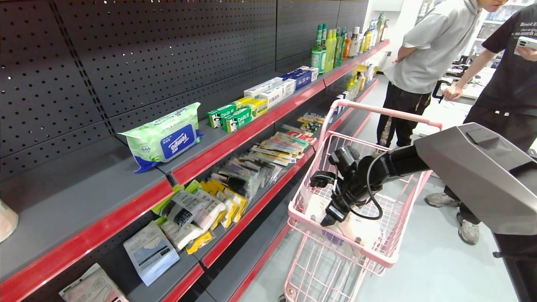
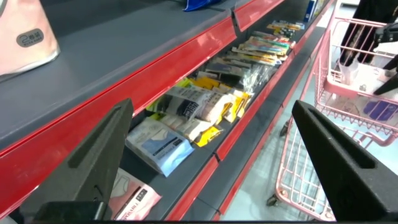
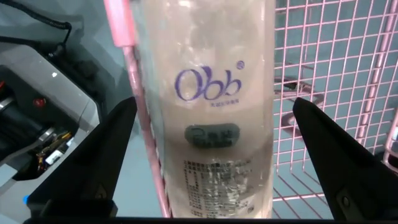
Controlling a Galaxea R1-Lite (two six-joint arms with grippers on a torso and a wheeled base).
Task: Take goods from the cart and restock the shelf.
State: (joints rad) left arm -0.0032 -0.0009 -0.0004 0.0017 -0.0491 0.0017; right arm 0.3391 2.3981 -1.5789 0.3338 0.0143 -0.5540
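Note:
The pink wire cart [image 1: 379, 112] stands on the floor in front of the shelf [image 1: 84, 197]. In its basket lies a pale pack [image 1: 361, 230] with purple print. My right gripper [image 1: 330, 218] reaches down into the basket over this pack. In the right wrist view the pale pack [image 3: 208, 124] lies between the widely spread fingers of the right gripper [image 3: 211, 106], which is open and not touching it. My left gripper [image 2: 211, 109] is open with nothing in it, held beside the shelf's red edge. A pale pink pack [image 2: 25, 37] stands on the top shelf board.
A green wipes pack [image 1: 165, 136], toothpaste boxes [image 1: 237, 115] and bottles [image 1: 331, 46] sit along the top shelf. Bagged goods [image 1: 209, 205] crowd the lower shelf. Two people [image 1: 423, 63] stand behind the cart. The grey shelf board left of the wipes is bare.

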